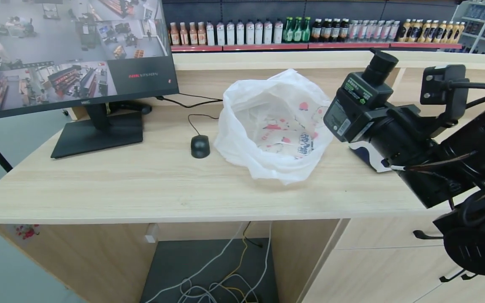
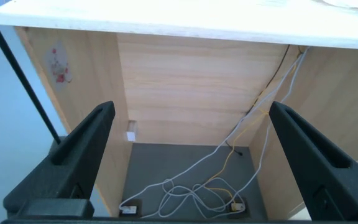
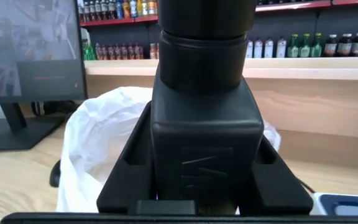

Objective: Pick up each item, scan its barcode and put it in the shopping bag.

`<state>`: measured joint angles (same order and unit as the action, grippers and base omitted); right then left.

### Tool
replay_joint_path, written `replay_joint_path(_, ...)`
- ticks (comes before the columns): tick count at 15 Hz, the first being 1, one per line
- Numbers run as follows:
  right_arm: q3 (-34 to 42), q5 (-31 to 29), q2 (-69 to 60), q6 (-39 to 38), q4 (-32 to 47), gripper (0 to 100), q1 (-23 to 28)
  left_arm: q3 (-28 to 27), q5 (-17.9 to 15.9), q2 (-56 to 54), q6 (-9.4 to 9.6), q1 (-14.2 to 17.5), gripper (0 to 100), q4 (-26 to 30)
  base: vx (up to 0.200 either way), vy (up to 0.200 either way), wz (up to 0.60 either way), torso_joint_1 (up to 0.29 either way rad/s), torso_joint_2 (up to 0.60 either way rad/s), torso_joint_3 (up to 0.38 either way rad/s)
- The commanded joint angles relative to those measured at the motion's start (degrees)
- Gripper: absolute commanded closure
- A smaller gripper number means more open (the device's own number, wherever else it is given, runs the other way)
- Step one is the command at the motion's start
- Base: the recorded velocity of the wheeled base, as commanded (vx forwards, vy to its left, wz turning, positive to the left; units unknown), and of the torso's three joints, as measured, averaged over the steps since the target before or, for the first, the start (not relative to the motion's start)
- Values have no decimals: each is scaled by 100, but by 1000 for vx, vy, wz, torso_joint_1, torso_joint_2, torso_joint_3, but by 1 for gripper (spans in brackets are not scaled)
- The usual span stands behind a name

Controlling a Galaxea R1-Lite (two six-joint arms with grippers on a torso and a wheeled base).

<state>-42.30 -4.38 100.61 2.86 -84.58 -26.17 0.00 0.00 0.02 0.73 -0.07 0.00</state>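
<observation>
**Right gripper holds black bottle beside the shopping bag**

The right gripper (image 1: 387, 126) is clamped on a black bottle (image 1: 358, 99). It holds the bottle in the air above the light wooden counter (image 1: 141, 185), just to the right of the shopping bag (image 1: 242, 105). The bottle is tilted, with its round black cap pointing up and away from the robot, and its labelled faces are turned toward the head camera. In the right wrist view the bottle (image 3: 204, 106) stands between the two fingers (image 3: 129, 165), which press against its squared body.

The shopping bag is thin white plastic with red print. It sits near the middle of the counter with its mouth open upward. Whether the bottle touches the edge of the bag cannot be told.

The left gripper (image 2: 191, 118) is down in front of the counter, slightly above the level of its top. Its fingers (image 2: 86, 149) are spread wide with nothing between them. Beyond them, cables (image 2: 197, 186) lie on the dark floor of the recess under the counter.

A white and dark-blue object (image 1: 371, 155) lies on the counter under the right arm, and what it is cannot be told. A black computer mouse (image 1: 200, 146) rests just left of the bag. A monitor (image 1: 70, 54) stands at the counter's left end. Behind the counter, a shelf of bottles (image 1: 310, 30) runs along the far wall.
</observation>
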Motion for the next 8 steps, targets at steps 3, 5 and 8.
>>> replay_joint_path(3,-498,-11,29,4,513,100,-230,0,0,-2,15,-1,0,0,0,0,0,0,0,0)
replay_joint_path(5,-701,7,38,-5,996,100,-380,0,-9,-2,59,-1,0,9,0,0,0,0,0,0)
replay_joint_path(8,-1325,60,143,-40,1875,100,-643,0,-9,-2,67,-1,0,9,0,0,0,0,0,0)
